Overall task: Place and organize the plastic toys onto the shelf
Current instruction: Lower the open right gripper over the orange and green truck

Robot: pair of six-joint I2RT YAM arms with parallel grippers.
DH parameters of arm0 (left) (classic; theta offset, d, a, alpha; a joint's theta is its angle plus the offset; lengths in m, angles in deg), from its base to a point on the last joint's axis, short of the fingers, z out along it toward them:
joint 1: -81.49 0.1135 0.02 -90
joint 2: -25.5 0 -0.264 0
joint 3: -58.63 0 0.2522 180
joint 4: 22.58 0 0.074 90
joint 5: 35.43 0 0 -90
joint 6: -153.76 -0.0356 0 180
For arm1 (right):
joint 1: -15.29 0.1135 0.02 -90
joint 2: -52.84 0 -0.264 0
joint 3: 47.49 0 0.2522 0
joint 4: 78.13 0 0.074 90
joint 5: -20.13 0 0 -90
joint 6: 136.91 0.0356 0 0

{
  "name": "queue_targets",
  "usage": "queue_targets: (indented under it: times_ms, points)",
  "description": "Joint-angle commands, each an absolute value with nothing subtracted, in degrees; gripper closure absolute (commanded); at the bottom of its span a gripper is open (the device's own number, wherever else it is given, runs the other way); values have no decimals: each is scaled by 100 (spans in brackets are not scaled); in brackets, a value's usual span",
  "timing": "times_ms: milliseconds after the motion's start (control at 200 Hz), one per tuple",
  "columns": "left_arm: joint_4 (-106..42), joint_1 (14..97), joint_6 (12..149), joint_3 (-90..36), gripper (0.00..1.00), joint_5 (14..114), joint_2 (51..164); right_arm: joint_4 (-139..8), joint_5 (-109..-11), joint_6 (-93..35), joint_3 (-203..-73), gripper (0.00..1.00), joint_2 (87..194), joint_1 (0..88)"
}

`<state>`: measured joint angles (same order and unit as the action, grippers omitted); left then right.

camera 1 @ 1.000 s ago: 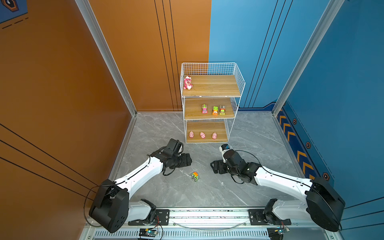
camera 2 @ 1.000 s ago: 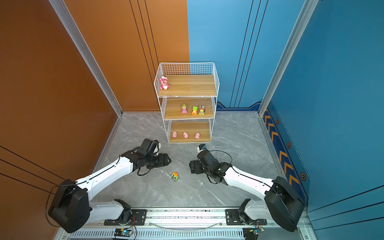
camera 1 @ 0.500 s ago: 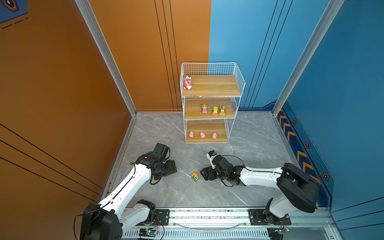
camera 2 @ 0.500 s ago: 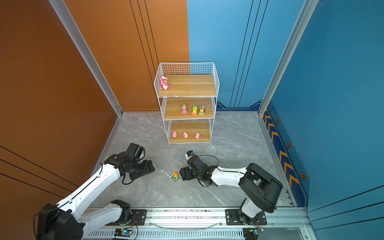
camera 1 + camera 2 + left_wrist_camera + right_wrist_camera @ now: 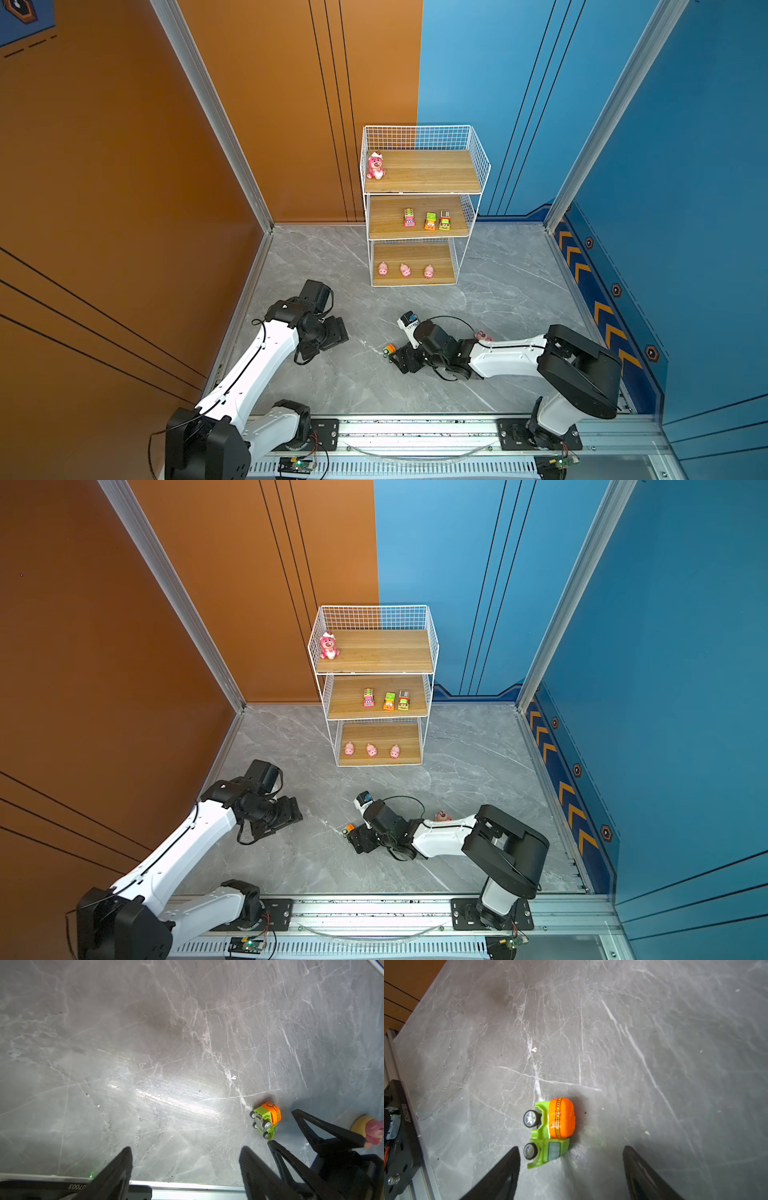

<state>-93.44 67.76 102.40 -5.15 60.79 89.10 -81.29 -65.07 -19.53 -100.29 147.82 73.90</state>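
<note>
Tipped toy truck (image 5: 550,1131) lies at the frame's lower centre, lengthwise just ahead of the right claw (image 5: 570,1148), jaws apart; left claw (image 5: 185,1148), also apart, is farther.

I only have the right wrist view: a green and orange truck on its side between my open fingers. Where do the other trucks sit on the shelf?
Observer: Three vehicles stand in a row on the shelf's middle board, toward its right; its left part is bare.
Operator: Any other toy off the shelf?
Observer: A pink bear on a tan base, on the floor beside the right arm, on its shelf side.
Operator: Is the left gripper in my way?
Observer: No. The left gripper is open, empty, and apart from the truck.
</note>
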Motion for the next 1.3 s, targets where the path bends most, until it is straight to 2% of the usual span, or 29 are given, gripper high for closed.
queue_targets:
  times_ms: [0, 215, 290, 380, 521, 701, 926, 1161, 1296]
  points:
    - [-9707, 6864, 10212, -691, 18, 6057, 8767, -8270, -6470, -2099, -10242, 25, 14964, 7470]
    - [-9703, 6882, 10235, -802, 18, 6060, 8742, -8235, -6945, -2260, -10445, 34, 15296, 7710]
    - [-9705, 6877, 10192, -855, 18, 6040, 8773, -8139, -7096, -2303, -10555, 42, 15423, 7767]
    - [-9706, 6888, 10134, -927, 17, 6013, 8791, -7893, -7416, -2395, -10721, 56, 15505, 7862]
    - [-9706, 6965, 10001, -1000, 17, 6006, 8782, -7395, -8044, -2599, -10976, 63, 15473, 8010]
    - [-9686, 7064, 9845, -1051, 17, 5950, 8874, -6489, -9068, -2979, -11247, 66, 15399, 8081]
    - [-9402, 7255, 9652, -997, 17, 6125, 8998, -5633, -10926, -3838, -11680, 66, 15630, 8292]
    - [-9127, 7422, 9463, -1024, 17, 6322, 9262, -5432, -12478, -4525, -12402, 66, 16723, 8657]
    - [-9084, 7528, 9338, -1086, 17, 6390, 9349, -5235, -12638, -4456, -12831, 64, 17257, 8828]
